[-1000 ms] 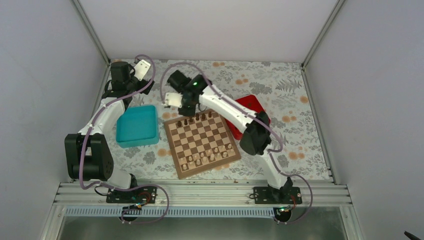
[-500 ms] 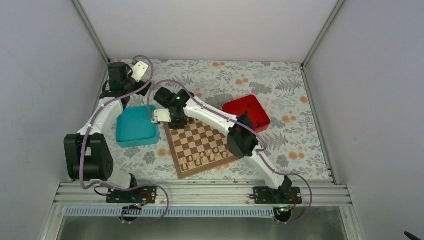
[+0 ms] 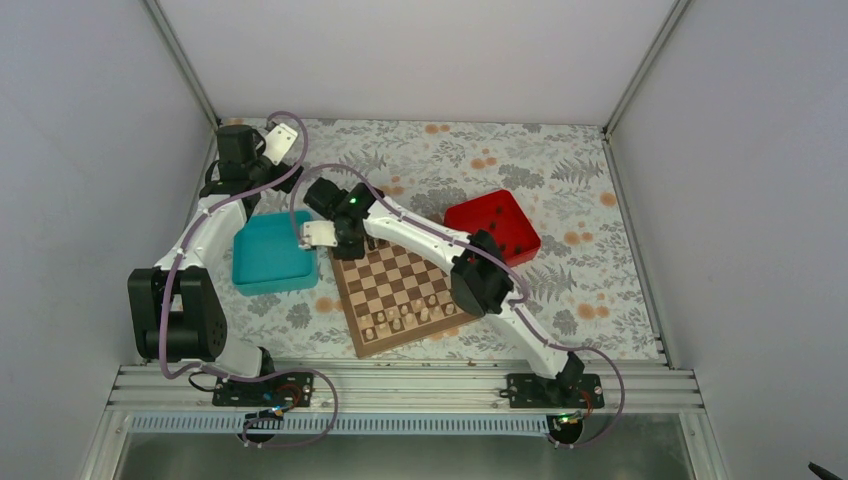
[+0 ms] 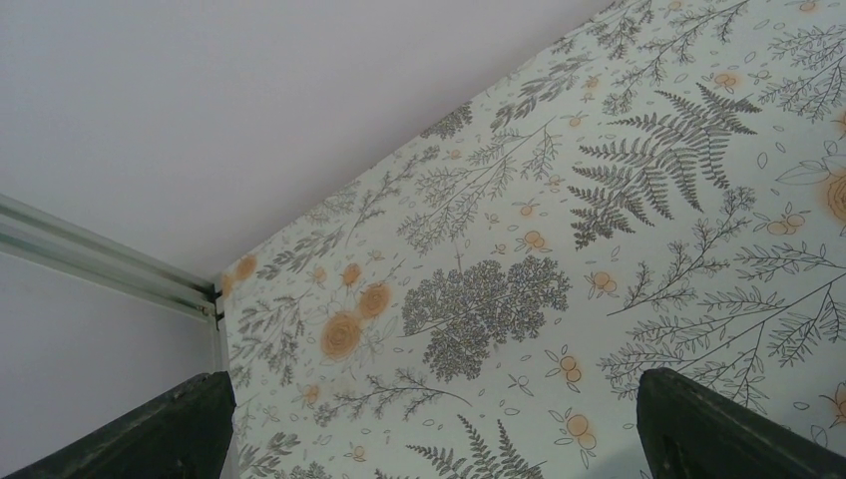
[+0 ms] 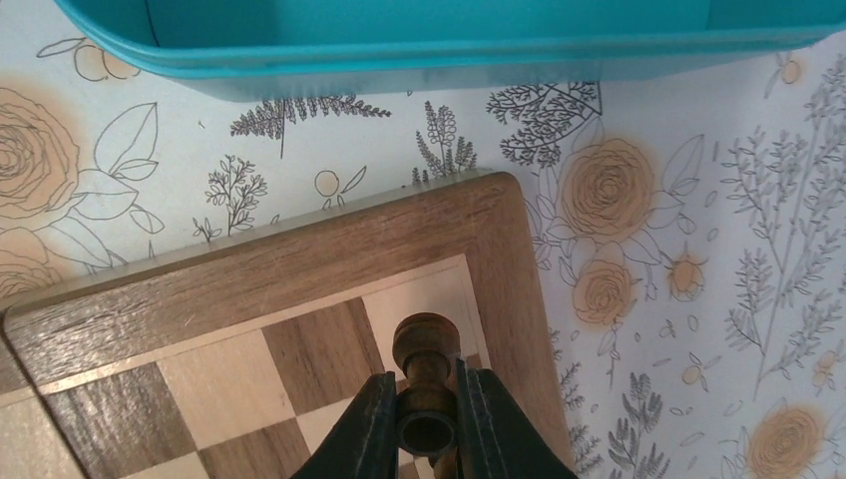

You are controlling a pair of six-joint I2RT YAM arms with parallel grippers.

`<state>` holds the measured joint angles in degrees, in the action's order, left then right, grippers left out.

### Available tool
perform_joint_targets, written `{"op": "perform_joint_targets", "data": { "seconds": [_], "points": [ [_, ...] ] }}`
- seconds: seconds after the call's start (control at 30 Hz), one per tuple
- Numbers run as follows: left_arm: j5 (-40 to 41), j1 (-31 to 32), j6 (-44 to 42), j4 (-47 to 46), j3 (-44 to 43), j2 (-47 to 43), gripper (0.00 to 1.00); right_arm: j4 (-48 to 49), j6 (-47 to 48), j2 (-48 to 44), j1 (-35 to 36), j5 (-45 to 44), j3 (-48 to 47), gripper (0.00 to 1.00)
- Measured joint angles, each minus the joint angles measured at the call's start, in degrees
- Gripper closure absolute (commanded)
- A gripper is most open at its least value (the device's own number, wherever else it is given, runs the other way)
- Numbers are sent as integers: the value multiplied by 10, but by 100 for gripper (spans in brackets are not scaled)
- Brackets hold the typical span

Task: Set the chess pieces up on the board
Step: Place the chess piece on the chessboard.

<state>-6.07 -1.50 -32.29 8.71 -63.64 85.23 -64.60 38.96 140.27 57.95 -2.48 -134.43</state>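
Note:
My right gripper (image 5: 427, 394) is shut on a dark brown chess piece (image 5: 426, 344), clamped at its narrow waist. The piece hangs over the light corner square of the board (image 5: 249, 269), close to the tan border. From above, that gripper (image 3: 345, 245) sits at the board's (image 3: 398, 282) far-left corner, beside the teal tray. The right arm covers most of the board's far row. My left gripper (image 4: 439, 439) is open and holds nothing. It is raised at the back left (image 3: 283, 140) and faces the floral table cover.
The teal tray (image 3: 270, 250) lies just left of the board, its rim (image 5: 419, 60) near the held piece. A red tray (image 3: 493, 228) stands right of the board. Pale cream chessmen (image 3: 410, 318) fill the board's near rows. Walls enclose the table.
The right arm has swung left from the board's far edge to its far-left corner and come lower, with the dark piece in its grip. The left arm has not moved.

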Motion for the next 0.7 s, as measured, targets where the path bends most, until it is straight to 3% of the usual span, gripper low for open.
{"op": "perform_joint_targets", "data": {
  "seconds": [0.7],
  "points": [
    [-15, 0, -1, 2, 0, 0, 0, 7, 5, 22, 1, -14, 0, 89]
  ]
}}
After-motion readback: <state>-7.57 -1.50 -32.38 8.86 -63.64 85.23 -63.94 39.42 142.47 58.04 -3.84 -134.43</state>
